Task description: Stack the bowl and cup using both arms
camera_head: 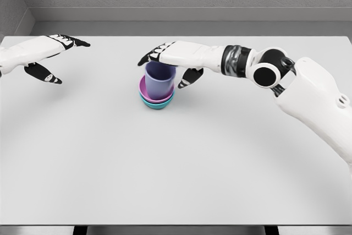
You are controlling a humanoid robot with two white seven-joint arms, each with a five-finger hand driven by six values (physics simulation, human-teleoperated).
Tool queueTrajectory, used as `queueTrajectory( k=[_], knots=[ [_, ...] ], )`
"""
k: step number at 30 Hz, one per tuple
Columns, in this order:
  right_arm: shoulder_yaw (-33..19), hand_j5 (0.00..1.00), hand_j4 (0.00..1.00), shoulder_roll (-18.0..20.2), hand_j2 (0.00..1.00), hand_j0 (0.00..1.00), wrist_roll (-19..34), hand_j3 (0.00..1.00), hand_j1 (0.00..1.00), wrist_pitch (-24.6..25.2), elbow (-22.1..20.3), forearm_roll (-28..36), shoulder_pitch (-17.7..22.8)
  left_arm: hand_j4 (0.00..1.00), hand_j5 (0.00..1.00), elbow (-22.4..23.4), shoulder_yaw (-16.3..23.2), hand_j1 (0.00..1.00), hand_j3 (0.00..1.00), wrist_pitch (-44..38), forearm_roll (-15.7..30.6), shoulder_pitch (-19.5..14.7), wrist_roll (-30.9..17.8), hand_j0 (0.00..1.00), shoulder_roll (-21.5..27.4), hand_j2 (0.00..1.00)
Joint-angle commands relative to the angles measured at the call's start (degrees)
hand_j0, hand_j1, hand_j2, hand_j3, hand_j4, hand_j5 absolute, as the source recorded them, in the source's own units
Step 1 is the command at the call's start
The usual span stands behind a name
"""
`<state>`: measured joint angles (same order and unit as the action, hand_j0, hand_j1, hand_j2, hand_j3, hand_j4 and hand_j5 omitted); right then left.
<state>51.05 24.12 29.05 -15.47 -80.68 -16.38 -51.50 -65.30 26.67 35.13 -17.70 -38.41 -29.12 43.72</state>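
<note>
A lilac cup [160, 82] stands upright in a pink bowl [143, 88], which nests in a teal bowl [158, 104] at the table's middle back. My right hand [163, 71] hovers over the cup's top. Its fingers [151, 56] stretch left past the far rim, and its thumb [188, 77] hangs just right of the cup, slightly apart from it. The hand looks open, and it hides the cup's rim. My left hand [70, 61] floats above the table's far left with fingers spread and nothing in it.
The white table [176, 163] spans the whole view, with its front edge along the bottom. A grey wall runs behind the back edge. My right forearm [236, 60] and elbow [269, 72] reach in over the table's right side.
</note>
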Motion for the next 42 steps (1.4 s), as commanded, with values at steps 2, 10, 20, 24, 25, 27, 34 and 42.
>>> queueTrajectory(
  k=[2, 10, 20, 24, 25, 27, 34, 42],
  knots=[
    [0.0, 0.99, 0.99, 0.0, 0.99, 0.99, 0.0, 0.99, 0.99, 0.2, -0.3, 0.2, -0.1, 1.00, 1.00, 0.0, 0.0, 1.00, 1.00, -0.1, 0.4, 0.0, 0.0, 1.00, 0.0, 1.00],
    [-10.5, 1.00, 1.00, 8.3, 1.00, 1.00, 0.5, 1.00, 1.00, -0.9, -14.6, 0.4, 0.4, 1.00, 1.00, 0.0, 0.0, 1.00, 1.00, -0.1, 0.5, 0.0, 0.0, 1.00, 0.0, 1.00],
    [-20.6, 1.00, 1.00, 23.2, 1.00, 1.00, 0.3, 1.00, 1.00, -16.7, -14.2, 1.0, 14.3, 1.00, 1.00, 0.0, 0.0, 1.00, 1.00, -0.1, 0.5, 0.1, 0.0, 1.00, 0.0, 1.00],
    [-20.8, 1.00, 1.00, 25.2, 1.00, 1.00, 0.2, 1.00, 1.00, -19.3, -13.4, 1.1, 17.8, 1.00, 1.00, 0.0, -0.1, 1.00, 1.00, -0.1, 0.9, 0.2, 0.0, 1.00, 0.0, 1.00],
    [-20.8, 1.00, 1.00, 25.8, 1.00, 1.00, 0.3, 1.00, 1.00, -19.5, -11.8, 1.1, 18.5, 1.00, 1.00, 0.0, -0.1, 1.00, 1.00, -0.1, 1.0, 0.2, 0.0, 1.00, 0.0, 1.00],
    [-21.1, 1.00, 1.00, 25.8, 1.00, 1.00, 0.2, 1.00, 1.00, -19.5, -10.3, 1.1, 18.7, 1.00, 1.00, 0.0, -0.1, 1.00, 1.00, -0.1, 1.0, 0.2, 0.0, 1.00, 0.0, 1.00],
    [-26.4, 1.00, 1.00, 27.1, 1.00, 1.00, 0.2, 1.00, 1.00, -19.5, -8.4, 1.1, 23.6, 1.00, 1.00, -0.1, -0.1, 1.00, 1.00, -0.1, 0.9, 0.2, 0.0, 1.00, 0.0, 1.00],
    [-26.6, 1.00, 1.00, 27.0, 1.00, 1.00, 0.2, 1.00, 1.00, -19.5, -8.5, 1.1, 23.6, 1.00, 1.00, -0.1, 0.0, 1.00, 1.00, -0.1, 0.9, 0.2, 0.0, 1.00, 0.0, 1.00]
  ],
)
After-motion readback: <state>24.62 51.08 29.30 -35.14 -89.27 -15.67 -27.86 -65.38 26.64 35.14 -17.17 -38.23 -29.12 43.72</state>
